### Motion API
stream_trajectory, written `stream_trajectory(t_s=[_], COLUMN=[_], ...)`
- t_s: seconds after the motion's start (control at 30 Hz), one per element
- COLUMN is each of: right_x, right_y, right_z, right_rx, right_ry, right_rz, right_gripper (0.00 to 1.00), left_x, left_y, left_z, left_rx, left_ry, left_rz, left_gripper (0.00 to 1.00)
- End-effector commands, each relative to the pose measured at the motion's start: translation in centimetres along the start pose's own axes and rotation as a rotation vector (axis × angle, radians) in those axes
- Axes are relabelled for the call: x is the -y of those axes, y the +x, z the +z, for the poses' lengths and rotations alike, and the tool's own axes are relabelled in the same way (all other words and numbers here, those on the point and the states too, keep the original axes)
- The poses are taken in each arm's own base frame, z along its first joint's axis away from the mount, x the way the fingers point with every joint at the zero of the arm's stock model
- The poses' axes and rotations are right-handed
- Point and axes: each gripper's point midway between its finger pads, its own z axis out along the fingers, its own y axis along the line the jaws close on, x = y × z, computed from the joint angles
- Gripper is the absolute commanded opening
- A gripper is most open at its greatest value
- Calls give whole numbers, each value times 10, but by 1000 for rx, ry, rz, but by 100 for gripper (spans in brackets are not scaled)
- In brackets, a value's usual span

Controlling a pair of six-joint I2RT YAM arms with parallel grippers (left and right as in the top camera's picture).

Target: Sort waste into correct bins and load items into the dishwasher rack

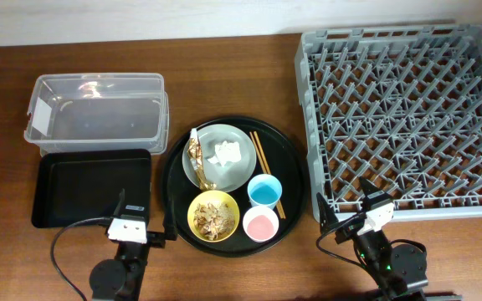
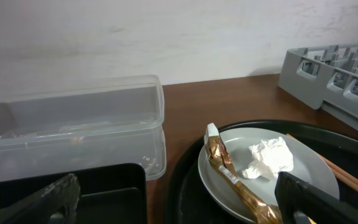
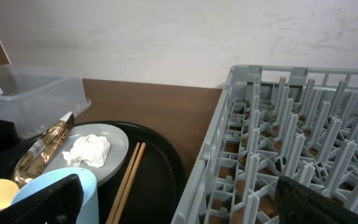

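A grey-green plate [image 1: 234, 164] on a round black tray holds a brown-and-gold wrapper [image 1: 197, 159] and white tissue [image 1: 227, 153]. Chopsticks [image 1: 268, 171], a blue cup [image 1: 264, 191], a pink cup [image 1: 260, 224] and a yellow bowl [image 1: 195, 209] of food scraps [image 1: 214, 216] share that tray. The clear box [image 1: 94, 113] and black rectangular tray [image 1: 90, 188] lie to the left, the grey rack [image 1: 404, 117] to the right. My left gripper [image 1: 145, 219] is open and empty near the front edge. My right gripper [image 1: 344, 205] is open and empty at the rack's front left corner.
The round black tray [image 1: 174, 180] sits between the bins and the rack. The left wrist view shows the plate [image 2: 303, 180], wrapper [image 2: 229, 174], tissue [image 2: 269, 155] and clear box [image 2: 73, 118]. The right wrist view shows the blue cup [image 3: 55, 186], chopsticks [image 3: 129, 174] and rack [image 3: 278, 143].
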Motion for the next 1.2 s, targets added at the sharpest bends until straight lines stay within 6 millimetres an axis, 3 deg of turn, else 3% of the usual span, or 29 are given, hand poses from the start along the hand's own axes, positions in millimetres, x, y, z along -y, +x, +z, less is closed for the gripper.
stream_trajectory(t_s=[0.0,0.77,0.97,1.1,1.17], right_x=[0,0,-9,-18,-19], right_y=[2,2,2,-1,-7], right_z=[0,0,0,-1,-3], right_rx=[2,2,2,7,10], right_ry=[-2,-4,-53,-109,-109], right_rz=[6,6,6,12,34], right_gripper=[98,98,98,98,98], left_x=[-1,0,32,33,44], left_y=[1,1,-5,-5,-7], left_z=[0,0,-3,-4,-6], left_rx=[-1,1,27,29,36], left_ry=[-6,-1,188,196,259], left_rz=[12,11,13,13,15], left_gripper=[99,99,99,99,99])
